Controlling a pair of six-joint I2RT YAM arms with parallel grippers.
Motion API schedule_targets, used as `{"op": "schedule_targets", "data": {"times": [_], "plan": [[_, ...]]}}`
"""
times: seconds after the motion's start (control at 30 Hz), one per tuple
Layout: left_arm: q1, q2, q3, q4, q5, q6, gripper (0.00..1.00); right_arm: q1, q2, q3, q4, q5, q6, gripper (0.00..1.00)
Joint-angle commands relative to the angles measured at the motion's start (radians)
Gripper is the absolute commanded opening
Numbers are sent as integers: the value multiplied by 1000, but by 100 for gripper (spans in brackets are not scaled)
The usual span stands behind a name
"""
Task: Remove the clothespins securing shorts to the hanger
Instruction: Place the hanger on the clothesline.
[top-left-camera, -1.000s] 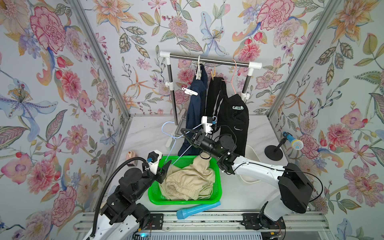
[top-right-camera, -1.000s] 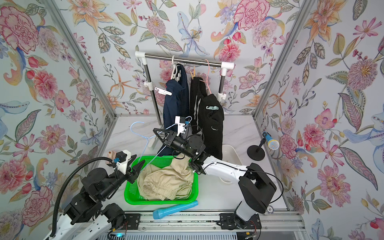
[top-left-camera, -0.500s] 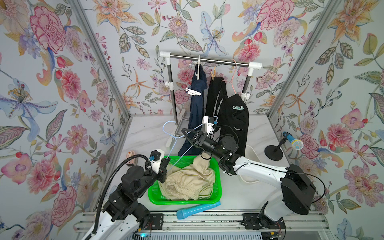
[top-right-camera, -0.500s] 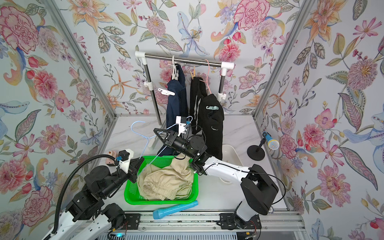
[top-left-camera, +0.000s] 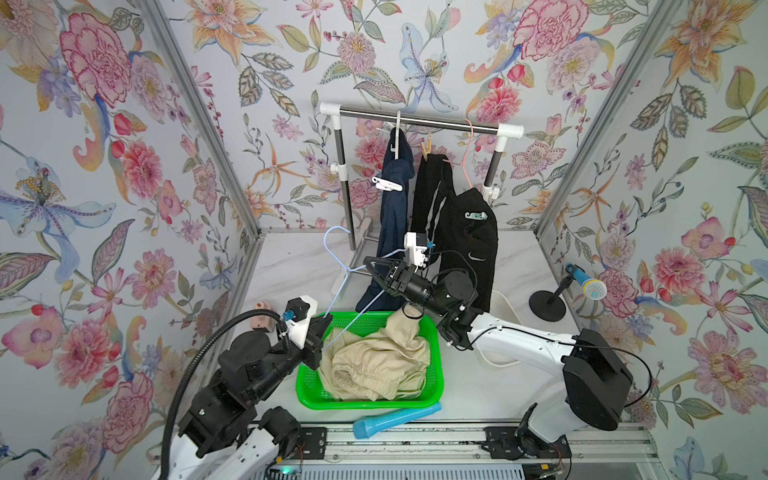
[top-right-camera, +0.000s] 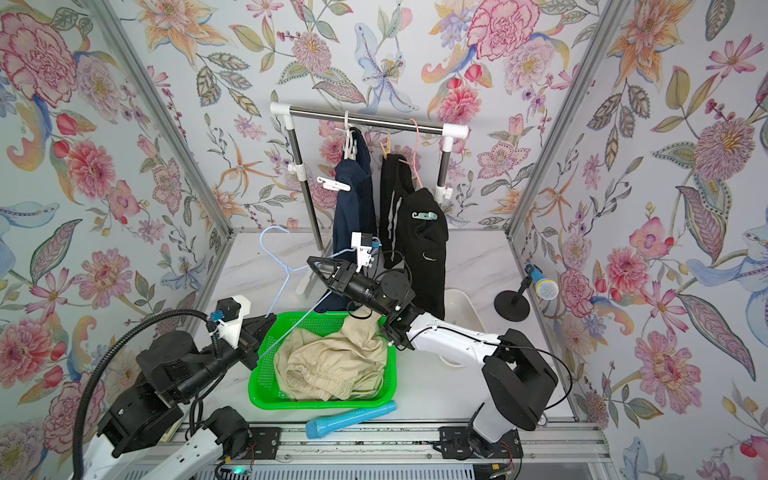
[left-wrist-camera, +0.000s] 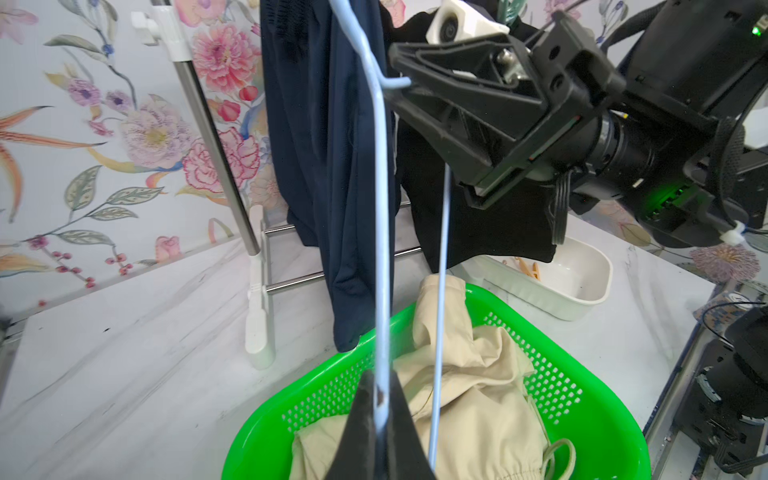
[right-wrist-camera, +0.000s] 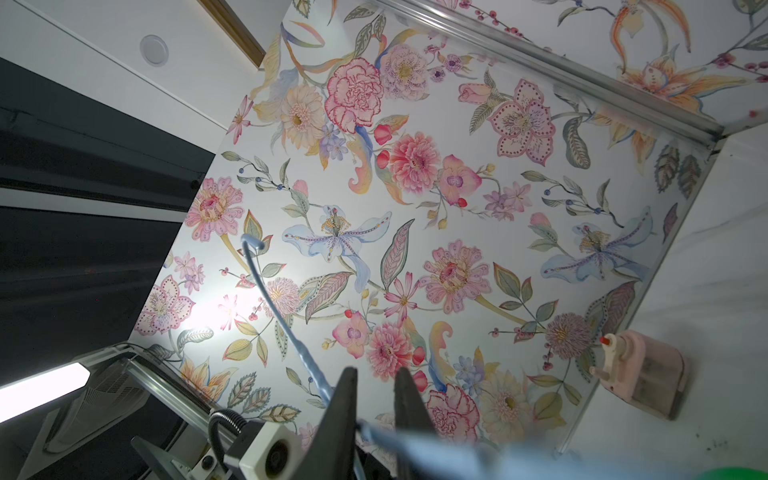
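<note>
Clothespins (top-left-camera: 425, 147) sit up behind both my claws, on hung shorts, right arm nearer: white clip (top-left-camera: 386, 184) crosswise on navy shorts (top-left-camera: 392, 232), teal clip (top-left-camera: 476, 215) on black shorts (top-left-camera: 465, 249). Left claw (left-wrist-camera: 380, 401) clenched on bare blue hanger (left-wrist-camera: 382, 208); right claw (right-wrist-camera: 376, 376) parted at hanger neck. Green basket (top-left-camera: 309, 388) holds cream shorts (top-left-camera: 374, 361); white tray (left-wrist-camera: 582, 299) holds pegs (left-wrist-camera: 525, 268)

Bright even light (near foreground blurred)

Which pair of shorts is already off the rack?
The cream-beige fabric shorts, lying crumpled in the green plastic basket; the navy shorts and black shorts hang from the metal rail.
</note>
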Motion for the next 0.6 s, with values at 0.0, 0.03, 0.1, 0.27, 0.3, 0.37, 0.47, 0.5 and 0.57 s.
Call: {"op": "schedule_targets", "data": {"times": [0.0,0.03,0.1,0.27,0.3,0.37,0.47,0.5,0.57], "plan": [[2,-8,122,-76,-132,-30,0,-19,-35,-2,-137,-30,-90,32],[2,-3,144,-103,-150,-33,0,-22,-44,0,-158,-31,-104,36],[2,16,187,-157,-178,-47,0,-27,-72,-1,-213,-29,-140,42],[2,55,268,-256,-212,-32,0,-37,-171,-16,-371,-4,-248,48],[2,53,279,-257,-211,-19,0,-39,-200,-20,-415,11,-279,48],[3,48,298,-256,-252,-24,0,-42,-256,-29,-505,46,-339,50],[3,51,340,-267,-320,-24,0,-43,-358,-41,-656,128,-433,51],[2,46,349,-261,-338,-20,0,-44,-394,-47,-705,164,-462,52],[3,44,373,-264,-402,-41,0,-45,-462,-57,-796,222,-510,53]]}}
